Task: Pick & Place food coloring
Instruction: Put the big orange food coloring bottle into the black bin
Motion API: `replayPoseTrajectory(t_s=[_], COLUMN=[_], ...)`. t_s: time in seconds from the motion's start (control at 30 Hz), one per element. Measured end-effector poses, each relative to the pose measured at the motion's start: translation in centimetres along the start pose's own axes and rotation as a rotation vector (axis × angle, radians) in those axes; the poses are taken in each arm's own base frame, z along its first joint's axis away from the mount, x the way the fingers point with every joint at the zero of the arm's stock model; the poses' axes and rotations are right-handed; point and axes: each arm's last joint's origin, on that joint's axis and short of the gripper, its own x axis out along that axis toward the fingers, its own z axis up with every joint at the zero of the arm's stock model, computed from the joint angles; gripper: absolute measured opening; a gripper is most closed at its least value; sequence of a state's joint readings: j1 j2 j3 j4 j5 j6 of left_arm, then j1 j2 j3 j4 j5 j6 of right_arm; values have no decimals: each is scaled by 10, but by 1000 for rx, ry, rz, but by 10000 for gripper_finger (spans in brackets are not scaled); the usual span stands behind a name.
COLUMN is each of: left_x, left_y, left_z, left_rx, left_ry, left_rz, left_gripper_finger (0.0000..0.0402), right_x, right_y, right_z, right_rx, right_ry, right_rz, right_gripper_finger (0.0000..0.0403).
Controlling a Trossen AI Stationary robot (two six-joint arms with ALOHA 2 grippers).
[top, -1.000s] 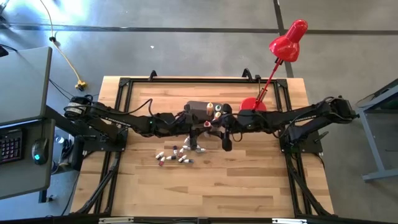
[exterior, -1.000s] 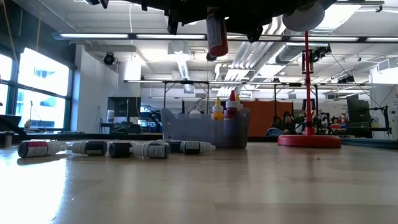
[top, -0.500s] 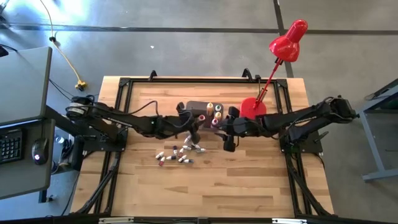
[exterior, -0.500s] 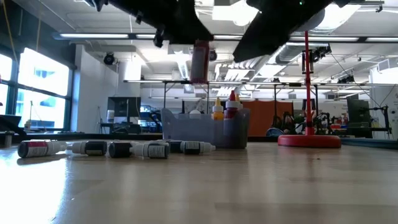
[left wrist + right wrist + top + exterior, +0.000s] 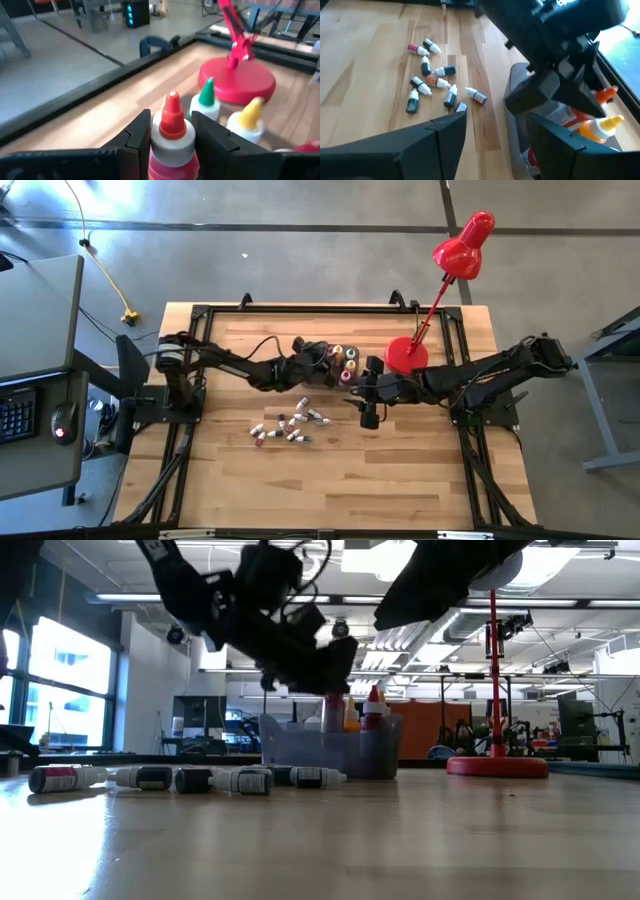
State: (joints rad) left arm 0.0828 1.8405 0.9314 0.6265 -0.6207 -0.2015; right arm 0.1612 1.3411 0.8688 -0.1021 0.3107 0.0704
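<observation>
Left gripper point(image 5: 170, 135) has swung over the bin point(image 5: 300, 752) clamping a red-capped bottle point(image 5: 171, 132) — drop-in looks next — while right gripper point(image 5: 492, 135) stays still, fingers half open, empty.

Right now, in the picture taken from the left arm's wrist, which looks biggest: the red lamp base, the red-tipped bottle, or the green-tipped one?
1. Red-tipped bottle, though it sits closest to the camera, so that may mislead.
2. Red lamp base, about as big; hard to separate the two.
3. Green-tipped bottle, clearly smallest.

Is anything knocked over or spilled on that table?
Nothing is spilled. A cluster of small vials lies tipped on its sides on the wood, beside the grey bin, where other bottles stand upright. The left gripper holds a red-capped bottle at the bin.
</observation>
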Motion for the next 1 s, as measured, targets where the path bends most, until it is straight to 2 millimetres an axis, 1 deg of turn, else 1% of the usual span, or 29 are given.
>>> replayPoseTrajectory(t_s=[0.1, 0.17, 0.23, 0.37, 0.77, 0.87, 1.0], left_x=[10, 14, 17, 18, 17, 17, 15], left_y=[2, 2, 0, -3, -5, -6, -9], left_z=[-15, -21, -25, -29, -29, -30, -33], left_rx=[-7, -21, -35, -51, -68, -65, -56], left_ry=[13, 6, 6, 10, 12, 26, 41], left_rz=[22, 33, 8, -19, -54, -80, -98], left_gripper_finger=[114, 116, 117, 118, 121, 136, 173], right_x=[0, 0, 0, 0, 0, 0, 0], right_y=[0, 0, 0, 0, 0, 0, 0], right_z=[-1, -1, -1, -1, -2, -2, -2], right_rx=[-3, -13, -27, -29, -32, -46, -60], right_ry=[5, 6, 8, 7, 15, 18, 21], right_rz=[-2, -2, -2, -2, -2, -2, -2], right_gripper_finger=[200, 200, 200, 200, 199, 199, 199])
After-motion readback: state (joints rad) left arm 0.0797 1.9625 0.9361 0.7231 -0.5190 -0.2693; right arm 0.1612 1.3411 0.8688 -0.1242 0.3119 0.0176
